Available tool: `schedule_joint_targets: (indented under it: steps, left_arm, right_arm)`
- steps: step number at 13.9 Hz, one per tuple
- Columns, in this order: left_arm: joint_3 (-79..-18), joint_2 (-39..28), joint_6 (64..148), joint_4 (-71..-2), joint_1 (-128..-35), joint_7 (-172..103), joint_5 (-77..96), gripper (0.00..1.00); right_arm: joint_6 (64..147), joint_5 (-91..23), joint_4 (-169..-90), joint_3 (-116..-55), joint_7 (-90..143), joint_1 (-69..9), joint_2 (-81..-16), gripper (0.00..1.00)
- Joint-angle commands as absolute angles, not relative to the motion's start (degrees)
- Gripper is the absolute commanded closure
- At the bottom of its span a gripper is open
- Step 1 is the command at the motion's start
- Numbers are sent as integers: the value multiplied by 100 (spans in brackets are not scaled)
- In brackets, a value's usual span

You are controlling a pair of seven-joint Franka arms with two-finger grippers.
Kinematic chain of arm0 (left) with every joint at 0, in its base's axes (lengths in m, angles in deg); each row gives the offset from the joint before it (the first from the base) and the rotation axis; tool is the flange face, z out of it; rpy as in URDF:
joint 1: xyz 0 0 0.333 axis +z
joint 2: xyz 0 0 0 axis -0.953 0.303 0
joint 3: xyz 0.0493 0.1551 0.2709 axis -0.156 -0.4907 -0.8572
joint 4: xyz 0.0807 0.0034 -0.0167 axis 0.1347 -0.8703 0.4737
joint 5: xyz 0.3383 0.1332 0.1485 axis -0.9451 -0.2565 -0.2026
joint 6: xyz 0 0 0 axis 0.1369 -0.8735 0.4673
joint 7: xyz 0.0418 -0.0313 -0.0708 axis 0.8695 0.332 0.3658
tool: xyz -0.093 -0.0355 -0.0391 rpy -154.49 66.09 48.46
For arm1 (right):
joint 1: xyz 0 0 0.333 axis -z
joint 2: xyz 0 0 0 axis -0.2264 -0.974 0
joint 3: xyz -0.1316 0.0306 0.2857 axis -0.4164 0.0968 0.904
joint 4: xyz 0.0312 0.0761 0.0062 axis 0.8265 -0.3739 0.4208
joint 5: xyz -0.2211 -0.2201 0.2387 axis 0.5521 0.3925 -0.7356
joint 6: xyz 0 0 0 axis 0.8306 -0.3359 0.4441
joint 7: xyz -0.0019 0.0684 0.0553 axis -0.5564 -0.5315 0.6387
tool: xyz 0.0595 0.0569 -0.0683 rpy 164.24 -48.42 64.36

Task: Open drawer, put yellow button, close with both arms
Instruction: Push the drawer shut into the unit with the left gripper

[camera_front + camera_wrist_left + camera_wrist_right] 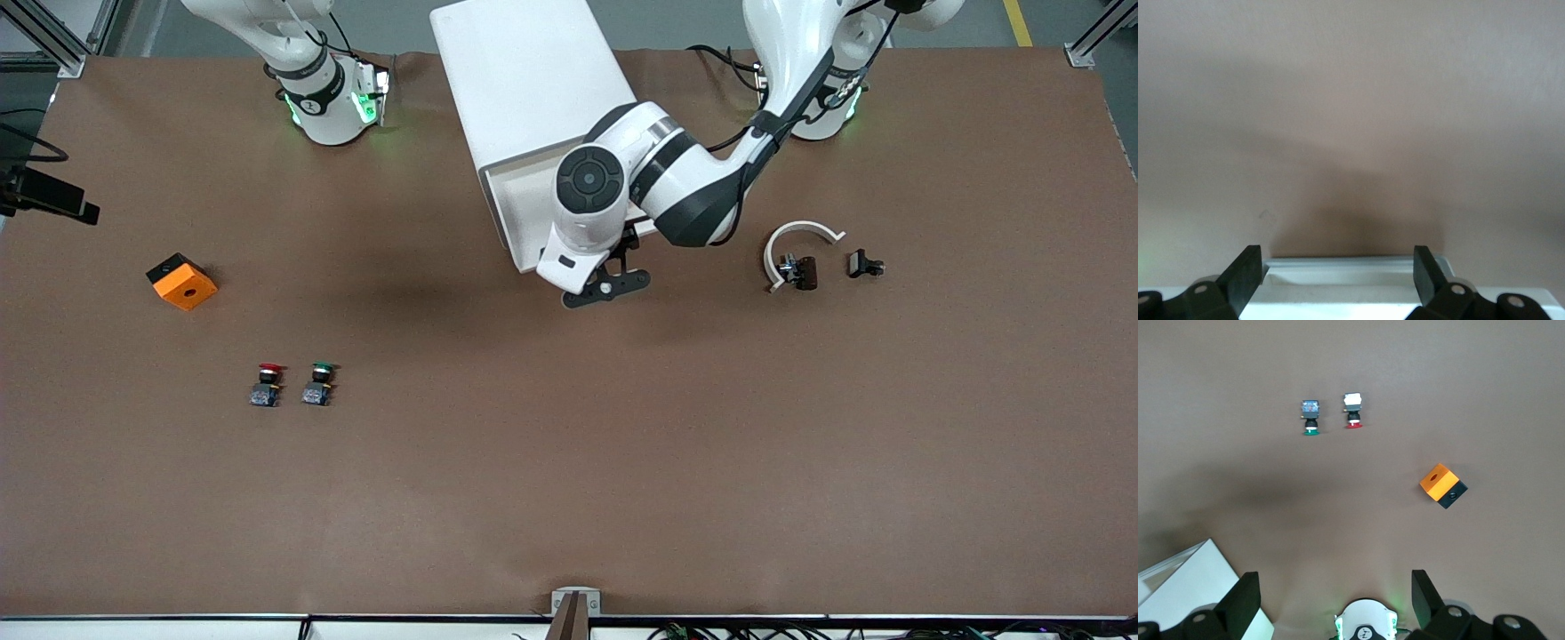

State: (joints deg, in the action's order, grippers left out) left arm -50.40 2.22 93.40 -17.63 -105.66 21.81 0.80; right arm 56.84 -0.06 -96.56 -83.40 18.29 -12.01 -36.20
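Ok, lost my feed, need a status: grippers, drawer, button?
Left gripper open at the drawer front, drawer pulled out. Right gripper open, high over the table, waiting. Yellow button in view. Nothing in the way.

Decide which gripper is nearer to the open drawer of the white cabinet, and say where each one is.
Left. The left gripper, fingers open, is at the drawer's front edge, over its lip. The right gripper, also open, waits high in front of its own base, looking down on the table.

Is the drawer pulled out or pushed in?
Pulled out. The drawer sticks out of the white cabinet toward the front camera, and the left gripper is open over its front edge.
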Motion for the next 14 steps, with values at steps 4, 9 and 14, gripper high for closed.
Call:
schedule_joint_targets:
  steps: [4,9,14]
  left_arm:
    - [-4618,56,9190,-2110,-10497,2461,403,0]
    - [-4416,56,9111,-2180,-10506,3059,754,0]
    - [-4284,135,9058,-2268,-10576,3429,1106,0]
  right_arm:
    - [6523,-112,-11079,-8288,1819,-1142,-2578,0]
    - [6630,-104,-11426,-8288,1810,-1010,-2311,0]
    - [6692,-51,-11400,-8297,1819,-1036,-2197,0]
